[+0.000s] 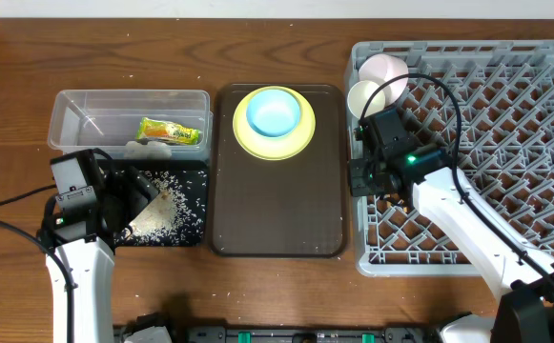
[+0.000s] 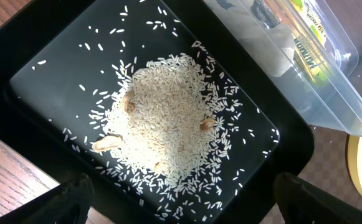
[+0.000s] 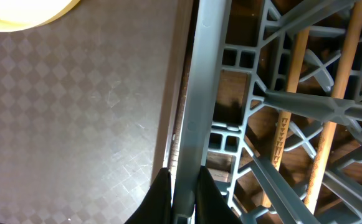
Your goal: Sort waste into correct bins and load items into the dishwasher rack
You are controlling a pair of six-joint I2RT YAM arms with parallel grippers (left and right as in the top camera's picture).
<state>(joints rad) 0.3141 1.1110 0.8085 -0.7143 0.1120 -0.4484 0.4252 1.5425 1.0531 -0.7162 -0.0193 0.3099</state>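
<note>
Two items, the yellow plate (image 1: pixel 248 139) and light blue bowl (image 1: pixel 275 111), wait on the brown serving tray (image 1: pixel 277 210) at centre. The snack wrapper (image 1: pixel 172 131) lies in the clear tub (image 1: pixel 129 95) at upper left, and the rice (image 2: pixel 168 118) is in the black tray (image 2: pixel 43 87). The chopsticks (image 3: pixel 331 124) and white cup (image 1: pixel 365 97) are in the dishwasher rack (image 1: pixel 505 114) at right. The left pincer (image 2: pixel 187 199) gapes wide over the rice. The right pincer (image 3: pixel 184 196) is closed on the rack's rim. Stray grains speckle the black tray.

The wooden table (image 1: pixel 257 48) carried four things. A brown tray (image 1: pixel 277 205) lay at the middle, with the rack (image 1: pixel 467 46) just beside it at 3 o'clock. The clear tub (image 1: pixel 129 93) sat at 10 o'clock and the black tray (image 1: pixel 162 240) at 8 o'clock, edge to edge.
</note>
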